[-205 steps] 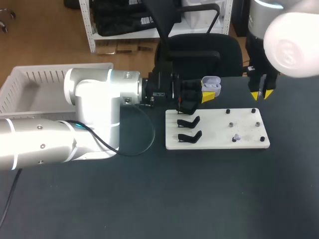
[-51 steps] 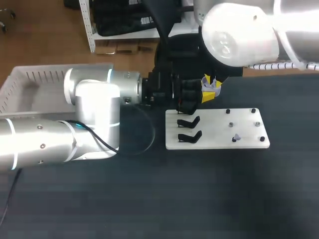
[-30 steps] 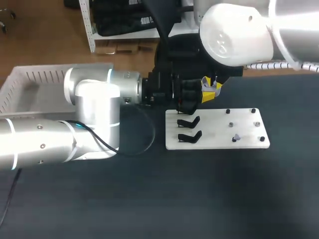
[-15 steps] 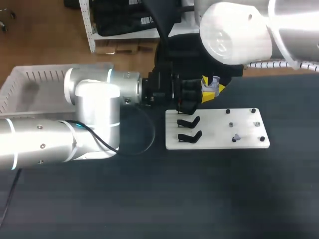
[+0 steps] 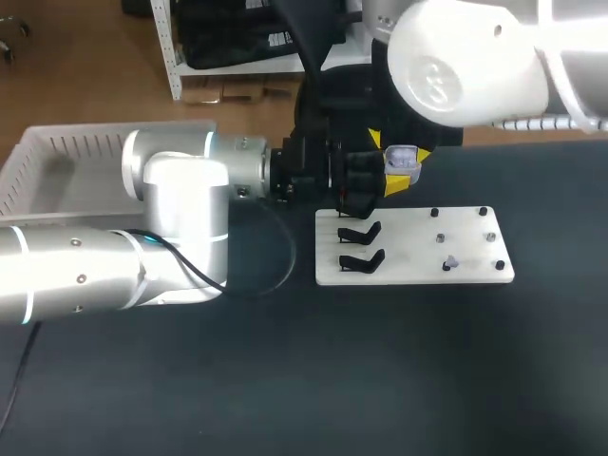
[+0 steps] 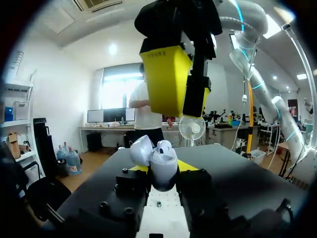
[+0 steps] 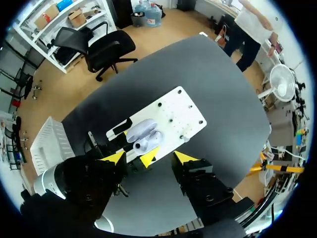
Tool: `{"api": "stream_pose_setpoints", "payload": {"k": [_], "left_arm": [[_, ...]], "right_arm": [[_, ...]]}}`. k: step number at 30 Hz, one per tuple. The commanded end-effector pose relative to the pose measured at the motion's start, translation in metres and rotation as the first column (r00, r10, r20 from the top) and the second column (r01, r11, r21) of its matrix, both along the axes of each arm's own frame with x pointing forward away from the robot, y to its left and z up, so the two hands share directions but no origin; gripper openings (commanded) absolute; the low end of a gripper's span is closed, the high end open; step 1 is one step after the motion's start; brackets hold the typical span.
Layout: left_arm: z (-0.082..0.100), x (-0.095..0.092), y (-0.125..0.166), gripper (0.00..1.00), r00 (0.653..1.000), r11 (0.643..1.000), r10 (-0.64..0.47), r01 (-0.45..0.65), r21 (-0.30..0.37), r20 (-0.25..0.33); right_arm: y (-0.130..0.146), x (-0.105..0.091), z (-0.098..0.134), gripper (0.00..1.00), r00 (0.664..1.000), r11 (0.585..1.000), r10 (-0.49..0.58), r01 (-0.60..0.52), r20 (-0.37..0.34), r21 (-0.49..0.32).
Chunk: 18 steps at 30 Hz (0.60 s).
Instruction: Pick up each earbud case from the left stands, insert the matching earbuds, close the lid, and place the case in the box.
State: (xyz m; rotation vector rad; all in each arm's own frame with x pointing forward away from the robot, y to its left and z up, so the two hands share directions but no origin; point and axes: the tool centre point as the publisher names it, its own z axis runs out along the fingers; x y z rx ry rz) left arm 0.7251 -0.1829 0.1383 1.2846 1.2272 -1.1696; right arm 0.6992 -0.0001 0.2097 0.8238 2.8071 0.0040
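While the left end effector (image 6: 163,172) clamps the open earbud case (image 5: 402,161) by its lower body, near the white stand board (image 5: 418,268), the right end effector (image 6: 183,115) hangs just above it, fingers parted and empty. The case is judged light, rigid and smooth-shelled, so liable to slip; its hinged lid (image 6: 140,149) is the weak point. Best hold: the body flanks, clear of the lid. The box (image 5: 57,152) lies well apart at the desk (image 5: 285,380) left.
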Motion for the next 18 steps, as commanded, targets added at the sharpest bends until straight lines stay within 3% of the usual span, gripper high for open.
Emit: {"api": "stream_pose_setpoints", "payload": {"k": [1, 11, 18], "left_arm": [[-0.001, -0.002, 0.0, 0.0, 1.0, 1.0, 0.008, -0.008, -0.005, 0.005], [-0.001, -0.002, 0.0, 0.0, 1.0, 1.0, 0.008, -0.008, -0.005, 0.005], [-0.001, -0.002, 0.0, 0.0, 1.0, 1.0, 0.008, -0.008, -0.005, 0.005]], "right_arm": [[-0.019, -0.036, -0.003, 1.0, 0.991, 0.997, 0.048, -0.055, 0.127, 0.055], [-0.039, -0.066, -0.017, 1.0, 0.982, 0.995, 0.071, -0.083, 0.177, 0.062], [-0.052, -0.076, -0.044, 1.0, 0.982, 0.991, 0.089, -0.104, 0.167, 0.088]]}}
